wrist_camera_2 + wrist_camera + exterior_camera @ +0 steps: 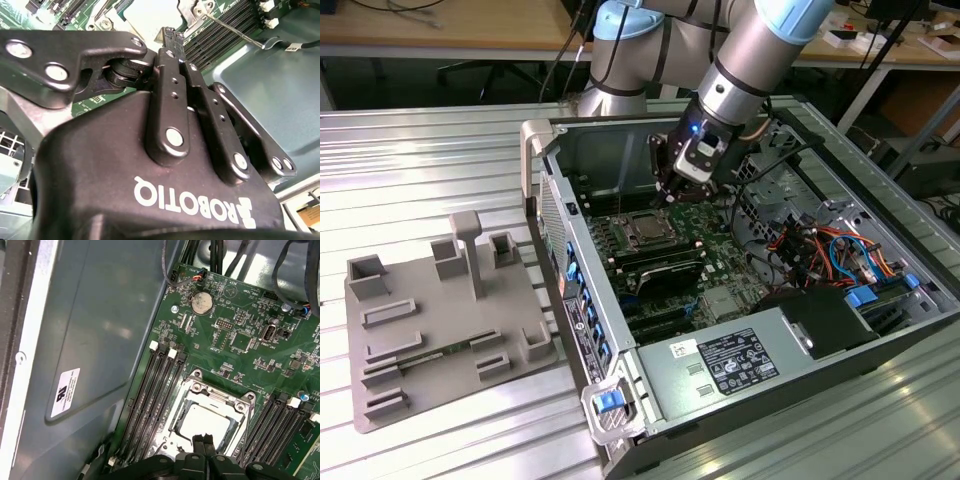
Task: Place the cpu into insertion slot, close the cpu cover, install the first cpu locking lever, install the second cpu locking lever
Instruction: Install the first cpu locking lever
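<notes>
The insertion slot sits on the green motherboard inside the open computer case. In the first wrist view the cpu lies flat in the slot, its silvery top showing through the window of the cpu cover, which lies down over it. My gripper hangs just above the slot's edge, shut with nothing between its fingers. In the second wrist view the gripper points at the slot's rim, and a thin metal locking lever runs out sideways from the slot beside the memory slots.
Long black memory slots flank the socket on both sides. The case's grey side wall stands close by. Cable bundles and a power supply fill the case's right and near parts. A grey fixture tray lies outside on the table.
</notes>
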`<state>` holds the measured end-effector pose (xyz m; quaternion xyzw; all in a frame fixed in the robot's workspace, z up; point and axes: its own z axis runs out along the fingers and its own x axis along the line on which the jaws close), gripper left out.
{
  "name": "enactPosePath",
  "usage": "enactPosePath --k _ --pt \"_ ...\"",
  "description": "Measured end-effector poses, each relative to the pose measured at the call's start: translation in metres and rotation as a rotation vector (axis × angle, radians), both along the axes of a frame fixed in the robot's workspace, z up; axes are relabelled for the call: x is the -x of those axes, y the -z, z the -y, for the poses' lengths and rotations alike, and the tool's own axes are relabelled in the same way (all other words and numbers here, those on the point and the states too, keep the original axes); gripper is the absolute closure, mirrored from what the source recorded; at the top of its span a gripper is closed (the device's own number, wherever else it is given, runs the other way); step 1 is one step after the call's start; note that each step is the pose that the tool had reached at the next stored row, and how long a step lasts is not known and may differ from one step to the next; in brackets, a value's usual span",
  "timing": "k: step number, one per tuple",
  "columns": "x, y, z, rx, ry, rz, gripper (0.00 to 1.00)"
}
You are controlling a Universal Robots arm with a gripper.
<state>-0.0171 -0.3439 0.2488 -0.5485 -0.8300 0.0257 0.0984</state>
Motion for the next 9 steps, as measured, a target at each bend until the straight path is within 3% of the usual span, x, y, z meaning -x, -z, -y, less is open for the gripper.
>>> enactPosePath --k 9 --pt "0.0 0.0 0.0 0.0 -0.065 0.0 0.89"
